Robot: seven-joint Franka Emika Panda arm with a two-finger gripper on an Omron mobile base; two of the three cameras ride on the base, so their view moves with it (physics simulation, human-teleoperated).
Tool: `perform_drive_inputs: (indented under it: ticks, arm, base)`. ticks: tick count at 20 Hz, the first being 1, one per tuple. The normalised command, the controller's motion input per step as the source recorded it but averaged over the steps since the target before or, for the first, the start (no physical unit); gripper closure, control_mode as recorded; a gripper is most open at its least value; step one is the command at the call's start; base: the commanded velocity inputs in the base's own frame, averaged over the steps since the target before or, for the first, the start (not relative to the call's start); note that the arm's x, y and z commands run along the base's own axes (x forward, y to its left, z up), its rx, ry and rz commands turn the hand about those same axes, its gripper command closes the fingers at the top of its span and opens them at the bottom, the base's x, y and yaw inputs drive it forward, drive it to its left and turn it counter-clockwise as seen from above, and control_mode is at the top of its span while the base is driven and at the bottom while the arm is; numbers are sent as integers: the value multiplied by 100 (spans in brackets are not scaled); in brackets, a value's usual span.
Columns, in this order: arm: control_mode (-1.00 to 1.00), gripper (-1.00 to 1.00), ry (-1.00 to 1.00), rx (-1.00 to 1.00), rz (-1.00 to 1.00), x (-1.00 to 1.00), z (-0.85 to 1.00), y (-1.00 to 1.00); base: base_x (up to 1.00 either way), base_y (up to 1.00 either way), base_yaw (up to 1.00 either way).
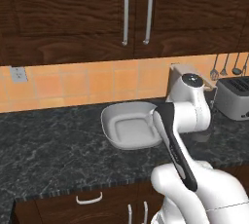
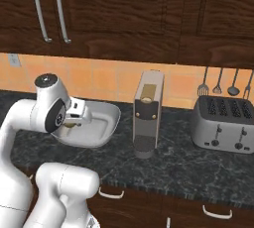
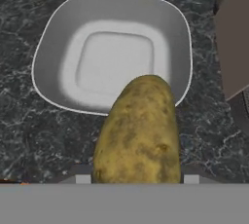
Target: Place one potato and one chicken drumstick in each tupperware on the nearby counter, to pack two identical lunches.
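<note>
One tan-yellow oval potato (image 3: 138,130) is pinched in the jaws right now, hanging above the near rim of a shallow pale grey-white tupperware (image 3: 53,38) with a wide flared rim. That container is empty so far, and it sits on the dark marbled stone table (image 1: 48,140), close to the orange tile wall. From the right base camera you can see the gripper (image 2: 74,118) over the container's left side, with a beige pod coffee machine (image 2: 148,113) just beside the container and a silver slotted toaster (image 2: 223,125) further right.

So I'd say this is the carry-and-drop step for the first potato. Next move, as I read it: nudge forward a bit so the potato is over the flat middle instead of the rim, come down some, then open the jaws. Dropping from here might bounce it off the sloped wall. No drumsticks or second container in shot.
</note>
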Motion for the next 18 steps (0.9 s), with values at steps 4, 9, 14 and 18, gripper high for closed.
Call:
perform_drive_inputs:
  ticks: [4, 9, 14, 18]
  arm:
    - [-100, 100, 34, 0, 0, 100, -54, 0]
    - [-100, 100, 49, 0, 2, 90, -38, -5]
    - [-100, 100, 24, 0, 1, 59, -54, 7]
    - [-100, 100, 0, -1, 0, 97, -36, 8]
  base:
    - [0, 0, 0]
    - [0, 0, 0]
    - [0, 0, 0]
    - [0, 0, 0]
